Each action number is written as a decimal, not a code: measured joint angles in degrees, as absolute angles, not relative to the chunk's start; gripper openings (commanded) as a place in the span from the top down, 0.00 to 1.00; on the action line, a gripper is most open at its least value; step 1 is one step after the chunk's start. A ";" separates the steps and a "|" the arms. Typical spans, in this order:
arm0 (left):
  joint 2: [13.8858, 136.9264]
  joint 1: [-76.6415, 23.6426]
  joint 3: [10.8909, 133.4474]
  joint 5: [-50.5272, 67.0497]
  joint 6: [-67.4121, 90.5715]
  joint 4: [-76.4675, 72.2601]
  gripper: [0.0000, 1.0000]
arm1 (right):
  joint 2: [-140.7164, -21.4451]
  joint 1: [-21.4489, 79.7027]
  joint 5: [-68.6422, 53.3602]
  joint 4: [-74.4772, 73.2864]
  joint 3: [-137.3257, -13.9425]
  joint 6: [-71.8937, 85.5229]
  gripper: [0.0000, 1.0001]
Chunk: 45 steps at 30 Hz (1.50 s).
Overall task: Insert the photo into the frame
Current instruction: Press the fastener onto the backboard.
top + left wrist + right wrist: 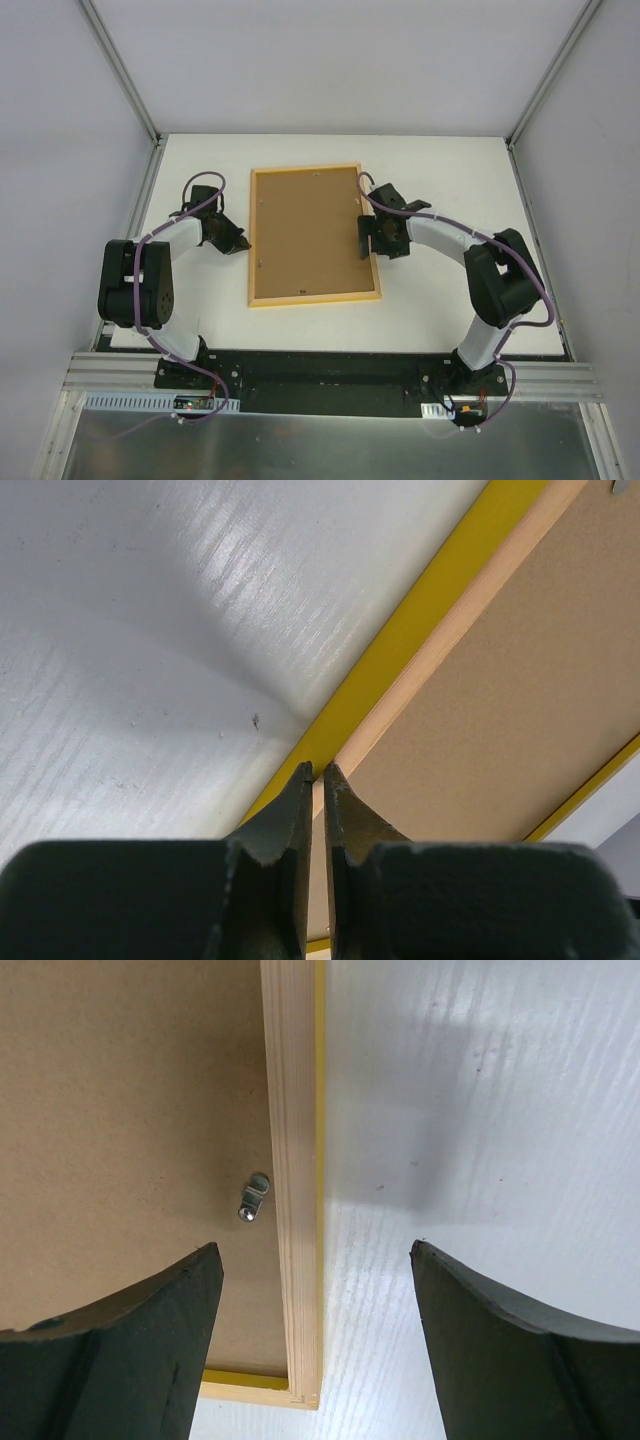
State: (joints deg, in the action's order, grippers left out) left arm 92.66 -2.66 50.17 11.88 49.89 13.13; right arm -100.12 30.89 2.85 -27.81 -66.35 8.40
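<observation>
Frame point(315, 298) face down on desk point(440, 170), backing board point(310, 230) inside; photo unseen. Probably light, stiff; best gripped by a rail. Left fingers point(280, 880) closed at 9 o'clock edge; right fingers point(130, 1350) open, straddling 3 o'clock edge.

The top camera looks down from high behind the near edge on the whole table point(440, 170) — each wrist camera, close in, shares one edge of the frame point(315, 298) with it.

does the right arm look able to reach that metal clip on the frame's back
Probably yes: the open right end effector hangs over the frame edge, the clip bare just ahead.
</observation>
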 measured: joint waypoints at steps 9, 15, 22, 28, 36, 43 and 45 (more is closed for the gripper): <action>92.66 -2.66 50.17 11.88 49.91 13.08 0.96 | -100.14 31.88 3.75 -24.12 -64.88 10.28 0.27; 92.66 -2.66 50.17 11.88 49.91 13.08 0.96 | -100.29 31.88 5.89 -23.68 -64.90 11.20 0.31; 92.66 -2.66 50.15 11.90 49.91 13.06 0.96 | -102.37 32.51 7.14 -23.29 -65.21 11.79 0.32; 92.66 -2.66 50.15 11.92 49.91 13.04 0.96 | -103.00 33.43 8.64 -23.29 -66.24 11.94 0.36; 92.66 -2.68 50.15 11.94 49.91 12.88 0.96 | -103.04 33.80 9.15 -22.96 -66.24 12.64 0.61; 92.73 -3.01 50.15 11.94 49.93 12.64 0.96 | -103.04 34.28 9.76 -22.52 -66.24 12.88 0.76; 92.73 -3.01 50.15 11.94 49.93 12.64 0.97 | -103.04 34.28 9.82 -22.76 -66.24 12.84 0.83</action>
State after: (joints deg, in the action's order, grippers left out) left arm 92.73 -3.01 50.15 11.94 49.93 12.64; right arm -103.04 34.28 9.82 -22.76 -66.24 12.84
